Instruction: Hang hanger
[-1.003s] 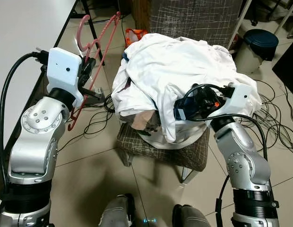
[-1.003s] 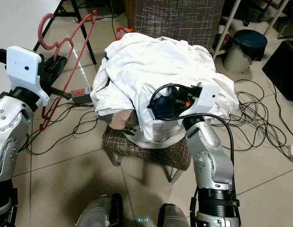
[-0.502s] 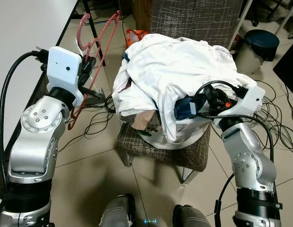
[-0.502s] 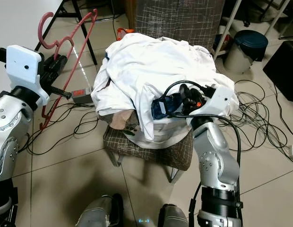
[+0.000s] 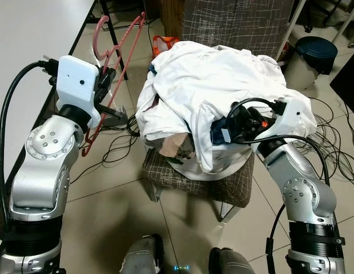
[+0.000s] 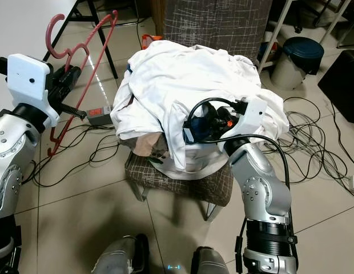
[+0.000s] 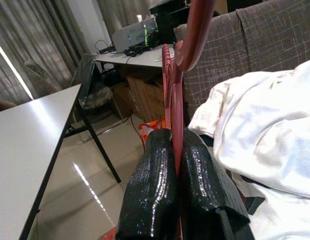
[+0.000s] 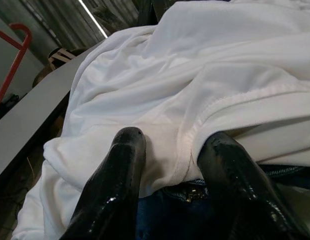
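A pink-red hanger is tilted above the floor, left of the chair. My left gripper is shut on its shoulder, just below the hook, and in the left wrist view both fingers pinch the hanger. A heap of white clothes lies on a padded stool. My right gripper is open at the heap's front right side. Its fingers straddle a white hem, with blue denim below. In the eye views the right gripper is partly hidden by its black cable.
A white table runs along the left, with black legs behind the hanger. A grey checked armchair stands behind the heap. A dark bin is at the far right. Cables and a power strip lie on the tiled floor.
My right arm drew back to the right half a second ago, then returned toward the heap. My left arm and the hanger have stayed put.
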